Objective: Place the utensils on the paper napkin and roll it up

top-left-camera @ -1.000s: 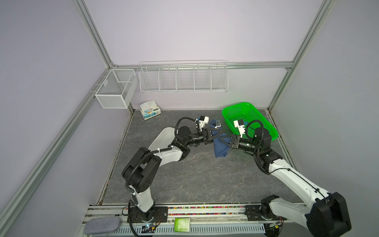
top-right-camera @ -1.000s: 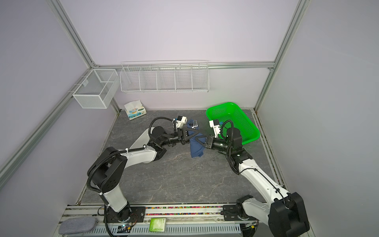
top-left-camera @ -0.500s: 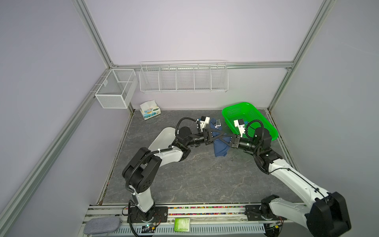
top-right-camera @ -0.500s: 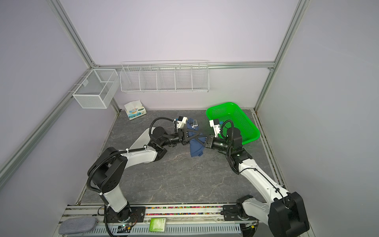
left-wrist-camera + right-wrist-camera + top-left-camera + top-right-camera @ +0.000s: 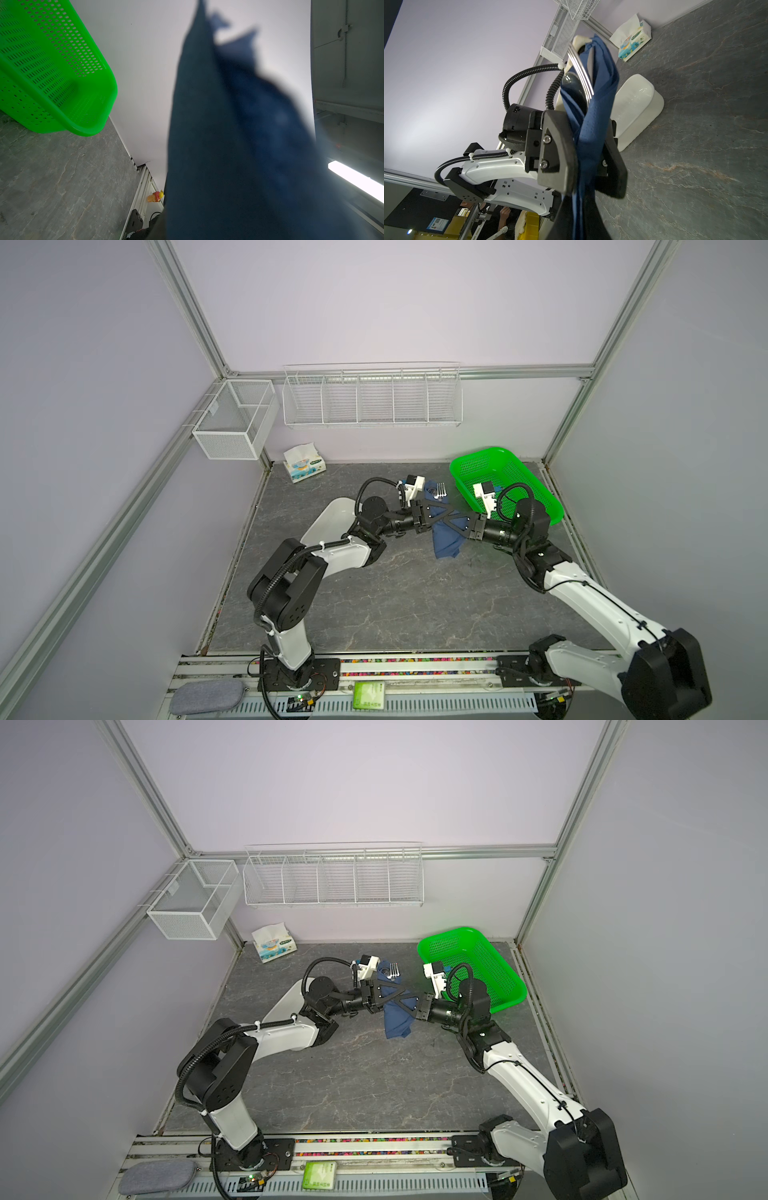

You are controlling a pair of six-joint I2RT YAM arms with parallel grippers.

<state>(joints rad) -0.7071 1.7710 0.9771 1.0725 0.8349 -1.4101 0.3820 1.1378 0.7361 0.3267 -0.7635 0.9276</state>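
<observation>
Napkin [image 5: 446, 546] bundle sits between opposed grippers, long axis crosswise to both. Left gripper [image 5: 588, 162] clamps its middle. Right gripper [image 5: 452, 522] is clenched on napkin just beside. Fork [image 5: 580, 70] and spoon [image 5: 571, 83] heads poke beyond fingers, loose tail opposite.

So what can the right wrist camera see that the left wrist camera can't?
Only the right wrist camera shows the left gripper squeezing the paper napkin, with the fork and spoon sticking out of it. It also shows the tissue pack and a white tray. Only the left wrist camera shows the green basket and a small yellow toy. Both show the paper napkin, which is blurry and very close in the left one, and the grey table.
</observation>
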